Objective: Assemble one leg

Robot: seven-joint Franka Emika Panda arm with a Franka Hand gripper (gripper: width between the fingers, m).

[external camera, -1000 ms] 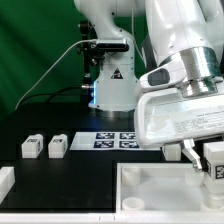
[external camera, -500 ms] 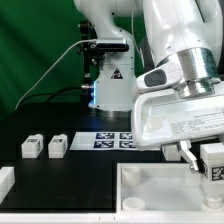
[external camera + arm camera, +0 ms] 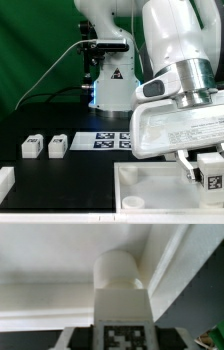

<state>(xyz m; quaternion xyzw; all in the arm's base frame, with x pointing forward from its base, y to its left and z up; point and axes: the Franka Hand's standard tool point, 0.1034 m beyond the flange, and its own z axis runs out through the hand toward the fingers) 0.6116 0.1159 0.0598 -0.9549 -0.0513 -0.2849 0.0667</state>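
Observation:
My gripper (image 3: 207, 172) is shut on a white leg (image 3: 210, 170) with a black-and-white tag, at the exterior view's right, over the right part of the large white tray-like piece (image 3: 150, 186). In the wrist view the held leg (image 3: 122, 297) fills the middle, its tag (image 3: 124, 336) between my two fingers, its rounded end close to an inner corner of the tray-like piece (image 3: 60, 258). Two more legs (image 3: 31, 147) (image 3: 57, 146) lie on the black table at the exterior view's left.
The marker board (image 3: 115, 140) lies in the middle of the table behind the tray-like piece. A white block (image 3: 5, 181) sits at the left front edge. The robot base (image 3: 110, 85) stands at the back.
My gripper and the held leg have moved lower and slightly toward the exterior view's left, closer to the tray-like piece.

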